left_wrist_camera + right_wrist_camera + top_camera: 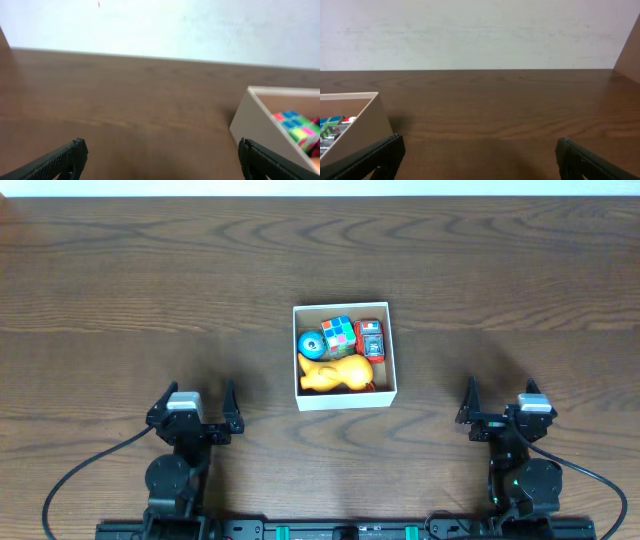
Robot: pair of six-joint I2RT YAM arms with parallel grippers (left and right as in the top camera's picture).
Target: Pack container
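No text can be read anywhere

Container (345,396): square, shallow white cardboard box, lidless, upright at table centre; brown interior packed with small toys.

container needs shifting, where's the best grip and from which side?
Grip the container by its right wall, near the front corner. Come straight down with the right gripper, jaws straddling the wall, one inside and one outside. The box is open-topped with thin upright walls and probably too wide to span. That corner looks least crowded, though the yellow toy lies close.
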